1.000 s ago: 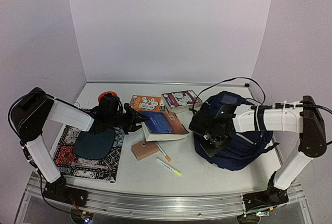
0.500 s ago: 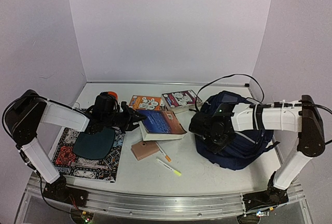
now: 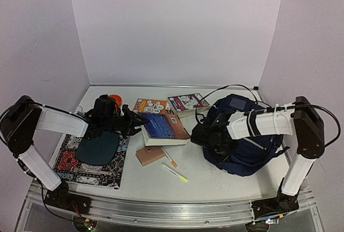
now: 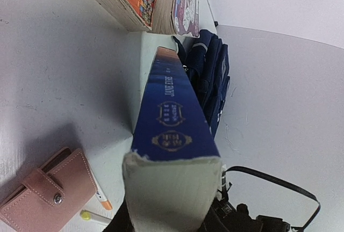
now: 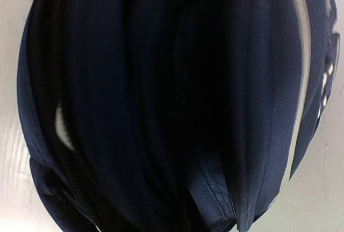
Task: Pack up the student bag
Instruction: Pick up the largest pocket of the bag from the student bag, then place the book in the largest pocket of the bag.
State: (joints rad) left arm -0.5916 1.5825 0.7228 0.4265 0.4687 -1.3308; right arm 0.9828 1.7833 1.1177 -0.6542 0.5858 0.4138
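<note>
Student bag (image 3: 252, 151) slumps at the table's (image 3: 215, 181) right edge, with the right gripper (image 3: 207, 135) pressed into its side, jaws unreadable. Left gripper (image 3: 137, 121) pinches the blue book (image 3: 166, 127) mid-table; pink wallet (image 3: 149, 155) and yellow-tipped pen (image 3: 175, 173) lie just beside.

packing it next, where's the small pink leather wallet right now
In the top view the small pink leather wallet lies left of centre, just below the thick blue book and beside the orange-tipped pen.

White tabletop (image 3: 215, 185) bears a navy fabric backpack (image 3: 252, 154) against the right pincer (image 3: 203, 134). Seemingly a pink leather wallet (image 3: 149, 155) lies near the left pincer (image 3: 141, 120).
</note>
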